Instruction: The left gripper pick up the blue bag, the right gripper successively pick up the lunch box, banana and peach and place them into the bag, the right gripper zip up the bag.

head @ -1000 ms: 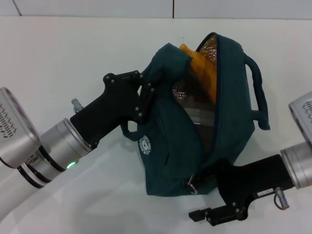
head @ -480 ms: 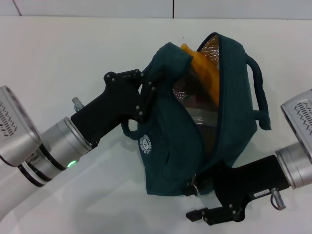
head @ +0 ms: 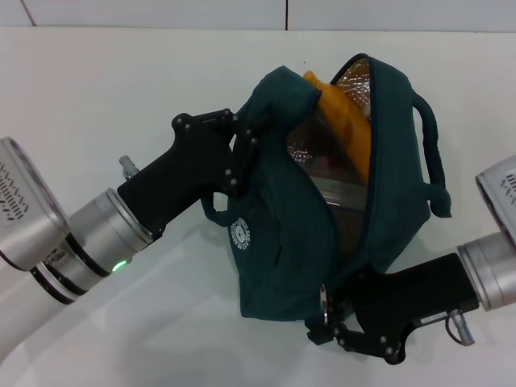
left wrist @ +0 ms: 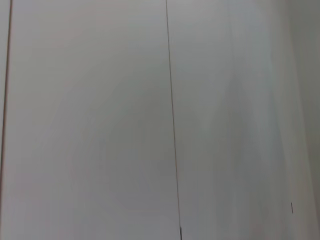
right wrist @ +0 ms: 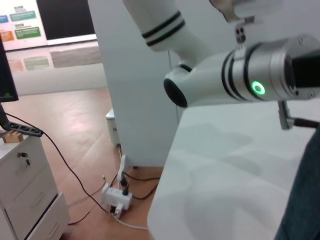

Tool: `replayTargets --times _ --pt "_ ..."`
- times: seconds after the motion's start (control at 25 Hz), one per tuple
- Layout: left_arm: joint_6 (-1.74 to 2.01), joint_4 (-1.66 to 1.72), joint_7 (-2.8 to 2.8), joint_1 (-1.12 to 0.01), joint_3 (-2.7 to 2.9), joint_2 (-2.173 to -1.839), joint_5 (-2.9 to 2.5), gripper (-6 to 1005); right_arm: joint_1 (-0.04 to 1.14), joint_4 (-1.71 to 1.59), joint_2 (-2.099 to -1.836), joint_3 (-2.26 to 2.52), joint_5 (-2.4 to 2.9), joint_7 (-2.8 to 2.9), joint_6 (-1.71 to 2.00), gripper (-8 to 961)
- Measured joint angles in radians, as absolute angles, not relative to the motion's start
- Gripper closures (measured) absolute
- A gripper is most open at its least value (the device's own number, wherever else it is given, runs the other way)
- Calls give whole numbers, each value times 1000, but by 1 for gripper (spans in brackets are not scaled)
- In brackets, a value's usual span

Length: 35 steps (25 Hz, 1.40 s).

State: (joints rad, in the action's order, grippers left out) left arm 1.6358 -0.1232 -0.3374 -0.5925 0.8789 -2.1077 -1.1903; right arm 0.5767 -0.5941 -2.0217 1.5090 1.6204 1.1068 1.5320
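Observation:
The blue bag [head: 282, 242] rests tilted on the white table, its mouth wide open and its silver lining showing. My left gripper [head: 242, 145] is shut on the bag's upper left rim. The banana [head: 343, 109] pokes out of the top of the opening. Under it, a clear edge of the lunch box [head: 334, 197] shows inside. The peach is hidden. At the bag's lower end, my right gripper [head: 329, 321] is closing on the metal zip pull [head: 324, 305]. A strip of the bag [right wrist: 306, 200] also shows in the right wrist view.
The white table [head: 121, 89] runs to a wall at the back. One bag handle [head: 431, 153] loops out on the right. The right wrist view shows my left arm [right wrist: 240, 80] with its green light, the table edge and the floor with cables beyond it.
My right gripper moved up and left to the bag's lower end, and its fingers moved closer together on the zip pull. The bag shifted slightly. The left arm held still.

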Motion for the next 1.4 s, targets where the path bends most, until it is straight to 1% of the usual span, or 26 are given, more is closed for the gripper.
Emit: replayTargets --times 0.08,0.32,0.56,0.76,0.88,1.12,1.4 --pt "1637 -122 -337 -594 879 -2108 -1190 881 574 -593 -2020 1508 1611 1085 1541 867" --pt "1632 -113 -336 -596 879 -2108 -1190 880 544 -594 -2014 1474 1557 987 1585 914" --pt "1630 -113 -312 -593 886 -2108 -1199 879 510 -576 -2018 1282 1535 888 1684 914" --pt "1632 -119 -301 -587 886 -2108 -1200 878 512 -544 -2015 1264 1483 835 1706 914" --pt "1640 -119 -306 -584 885 -2108 -1200 657 516 -544 -2016 1268 1484 834 1706 914" --pt "1672 -120 -324 -578 858 -2108 -1181 417 528 -545 -2016 1294 1489 833 1703 915" --pt "1674 -120 -335 -584 793 -2108 -1173 366 531 -543 -2020 1309 1496 831 1675 915"
